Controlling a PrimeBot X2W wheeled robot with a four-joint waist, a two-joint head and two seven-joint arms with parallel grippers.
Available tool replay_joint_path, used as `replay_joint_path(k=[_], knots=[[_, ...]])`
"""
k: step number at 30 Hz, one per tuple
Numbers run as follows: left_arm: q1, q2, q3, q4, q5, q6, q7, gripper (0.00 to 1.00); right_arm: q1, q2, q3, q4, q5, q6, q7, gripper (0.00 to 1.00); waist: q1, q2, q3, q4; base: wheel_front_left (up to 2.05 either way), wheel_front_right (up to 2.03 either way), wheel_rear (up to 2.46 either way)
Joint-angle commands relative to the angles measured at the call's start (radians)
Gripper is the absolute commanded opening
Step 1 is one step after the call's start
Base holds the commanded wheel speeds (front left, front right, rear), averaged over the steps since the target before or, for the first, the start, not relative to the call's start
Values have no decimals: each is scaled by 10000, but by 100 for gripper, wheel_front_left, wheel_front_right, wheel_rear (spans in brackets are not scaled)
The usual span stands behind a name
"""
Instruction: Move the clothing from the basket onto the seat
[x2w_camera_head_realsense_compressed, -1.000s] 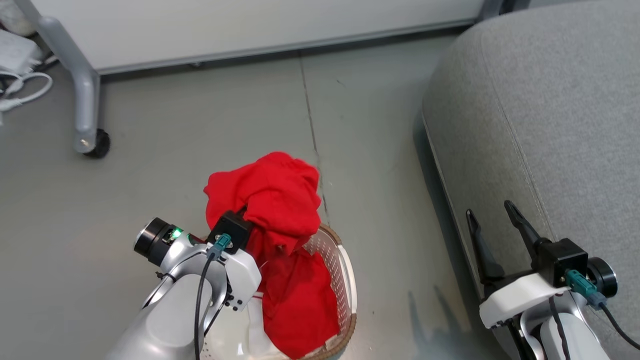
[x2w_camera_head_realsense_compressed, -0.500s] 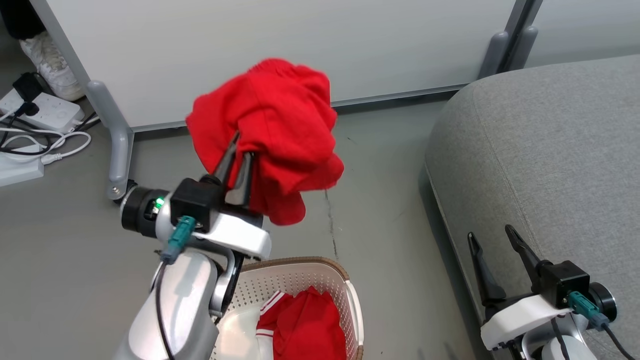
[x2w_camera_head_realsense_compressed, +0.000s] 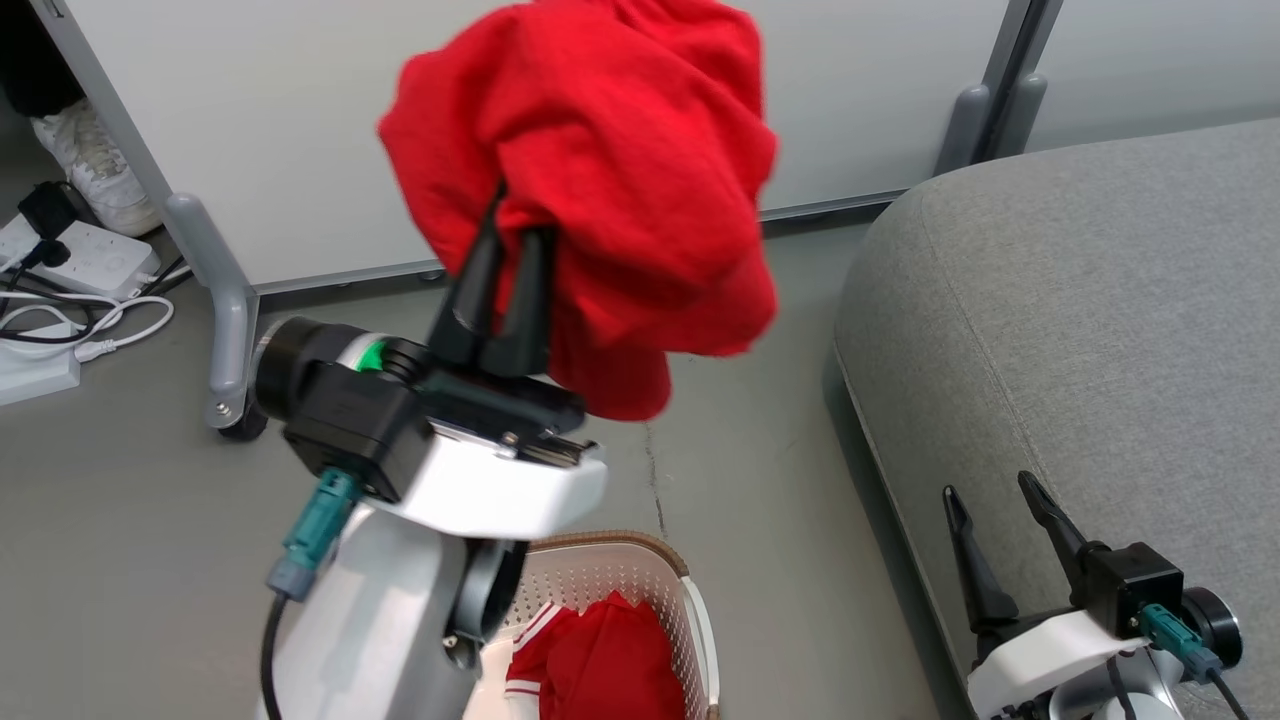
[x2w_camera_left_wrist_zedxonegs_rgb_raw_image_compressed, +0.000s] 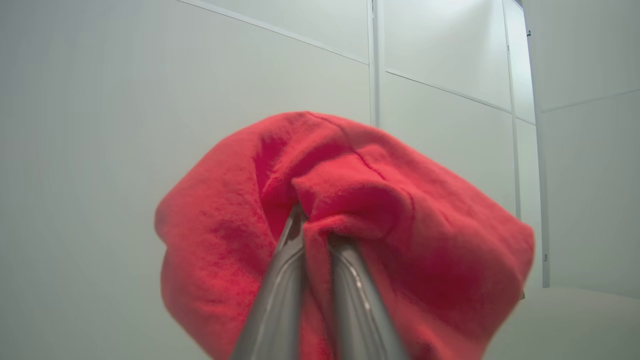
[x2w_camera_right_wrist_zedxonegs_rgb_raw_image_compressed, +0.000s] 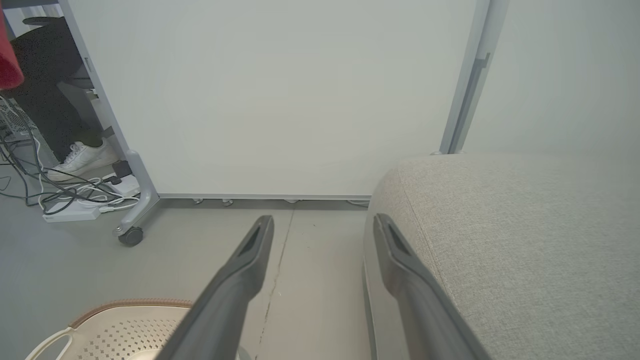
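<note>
Grey floor (x2w_camera_head_realsense_compressed: 120, 520) runs back to a white wall panel (x2w_camera_head_realsense_compressed: 300, 120). High up over that floor hangs the plain red garment (x2w_camera_head_realsense_compressed: 620, 170), all bunched into a soft lump. The left gripper (x2w_camera_head_realsense_compressed: 520, 215) holds it up. Its two dark fingers (x2w_camera_head_realsense_compressed: 470, 290) are squeezed close together, with a fold of the red cloth pinched between them. In the left wrist view the cloth flops over both finger tips, and the white wall is behind it. The garment touches nothing but those fingers. It is up in the air and not yet on the seat.

Down below, at the bottom of the head view, sits the basket (x2w_camera_head_realsense_compressed: 620, 540). It is white with lots of little holes and a brown rim, and the left arm hides part of it. Inside it lies the other red garment (x2w_camera_head_realsense_compressed: 610, 670), which has white stripes along one edge.

To the right of the basket is the big grey seat (x2w_camera_head_realsense_compressed: 1100, 330), with a strip of floor between the two. The right gripper (x2w_camera_head_realsense_compressed: 987, 485) is low down by the left edge of the seat. Its fingers are spread wide apart and hold nothing.

Far off to the left, by the wall, are a white shoe (x2w_camera_head_realsense_compressed: 85, 165), a white power strip (x2w_camera_head_realsense_compressed: 95, 262) with cables, and a grey leg (x2w_camera_head_realsense_compressed: 225, 310) with a small black wheel.
</note>
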Motion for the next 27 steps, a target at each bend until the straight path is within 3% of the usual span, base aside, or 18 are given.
replay_joint_path(k=[1, 10, 27], knots=[[158, 24, -173, -63, -80, -83, 0, 0, 44, -26, 38, -155, 67, 2, -48, 100, 0, -1, -26, -26, 0, 0, 0], [584, 31, -1416, 541, -435, -314, -2, 0, 184, 10, 285, -592, 245, 2, -48, 100, 0, -1, -62, -248, 0, 0, 0], [706, 26, -1404, 675, -492, -219, -2, 0, 287, -52, 344, -653, 64, 2, -48, 100, 0, -1, -169, -254, 0, 0, 0]])
